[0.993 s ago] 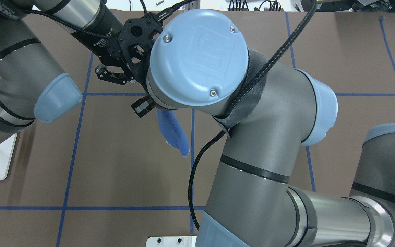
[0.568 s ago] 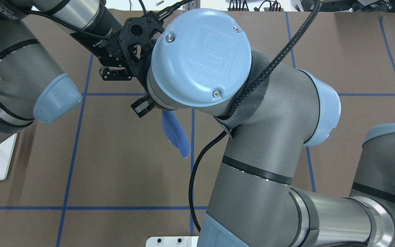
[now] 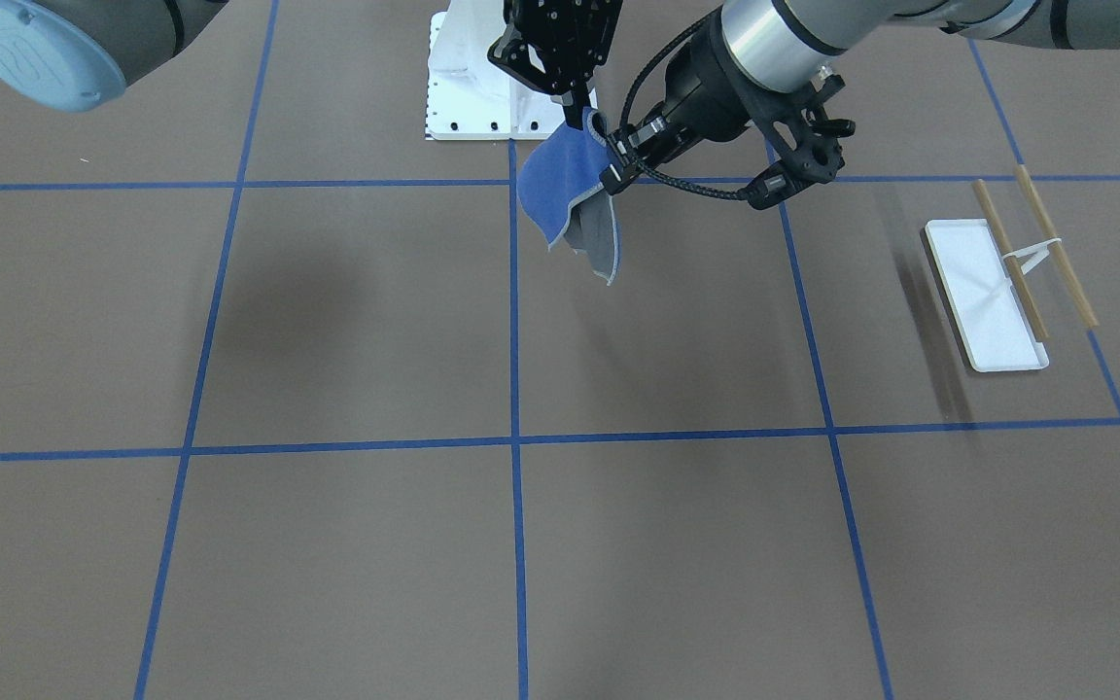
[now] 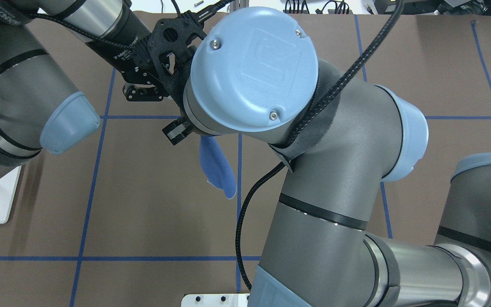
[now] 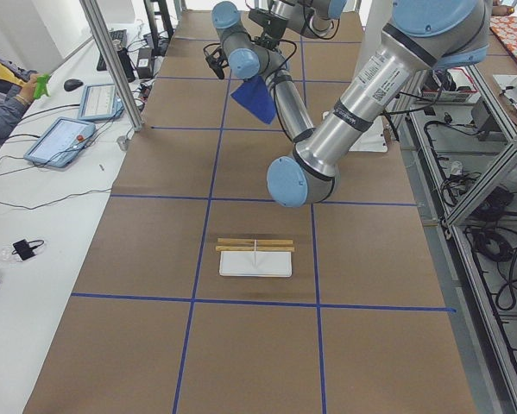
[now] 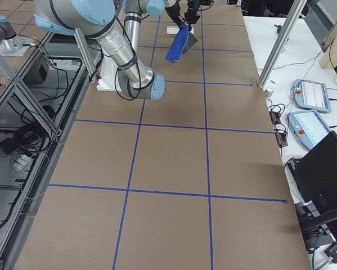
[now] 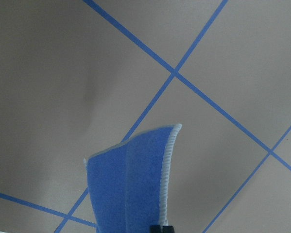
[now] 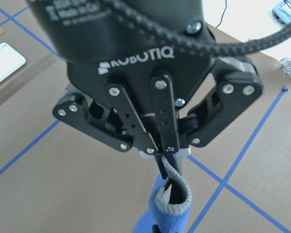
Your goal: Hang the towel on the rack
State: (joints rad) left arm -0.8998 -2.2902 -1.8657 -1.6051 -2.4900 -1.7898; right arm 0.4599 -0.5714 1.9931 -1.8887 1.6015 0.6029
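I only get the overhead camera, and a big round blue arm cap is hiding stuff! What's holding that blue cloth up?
Observer: The right gripper, hidden under that cap, is shut on the top edge of the towel.
Operator: Is it blue all over?
Observer: No. The front-facing view shows its other side is dark grey.
Operator: Where's the rack? I just see a white corner on the left.
Observer: That corner belongs to the rack. Its two wooden bars hold nothing yet.
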